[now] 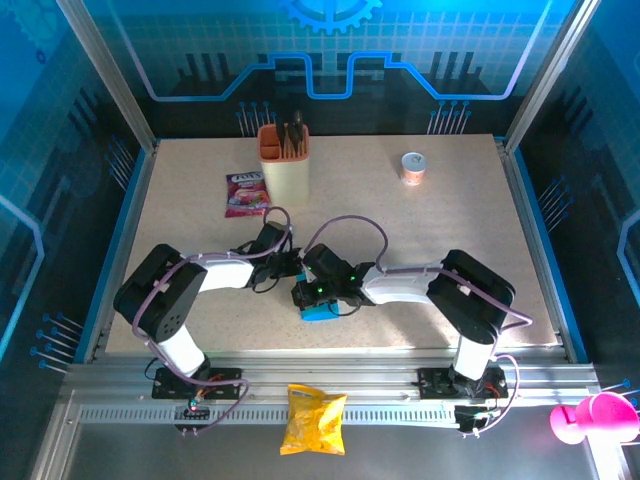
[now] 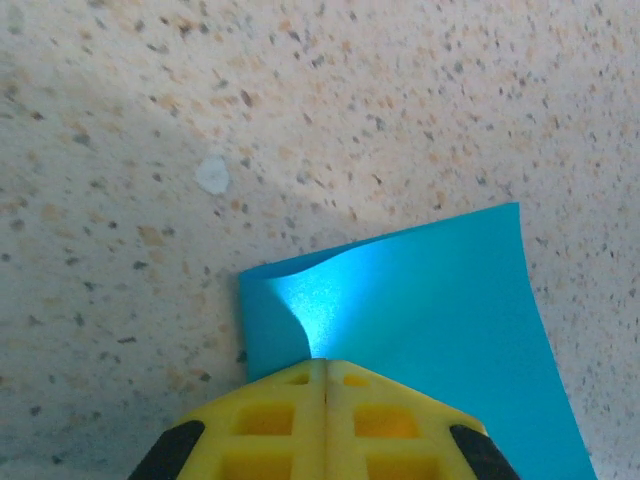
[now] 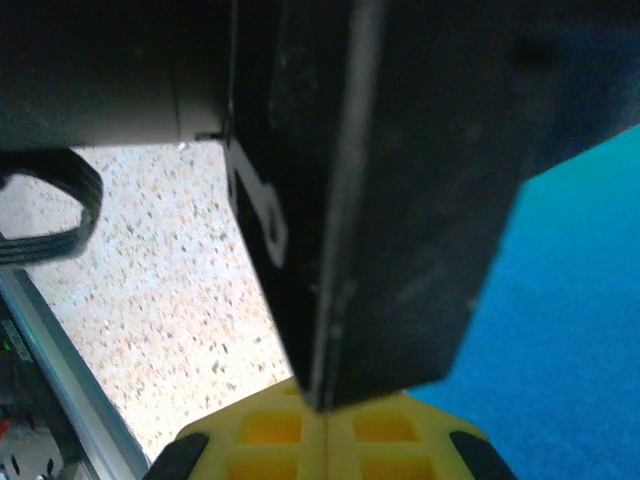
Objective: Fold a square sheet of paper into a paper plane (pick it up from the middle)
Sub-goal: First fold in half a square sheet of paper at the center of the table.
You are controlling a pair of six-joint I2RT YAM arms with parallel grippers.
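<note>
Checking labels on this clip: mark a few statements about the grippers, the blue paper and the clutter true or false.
1. The left gripper is shut, pinching the blue sheet. True.
2. The right gripper stands wide open. False: it is shut.
3. The yellow crisp bag lies beside the holder. False: it lies by the near rail; the pink packet is beside the holder.
4. The blue sheet puckers up at the left gripper. True.

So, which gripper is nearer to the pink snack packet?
Left. The left gripper is toward the near edge and right of the snack packet, jaws shut on the blue paper; the right gripper lies just beyond it, farther off.
</note>
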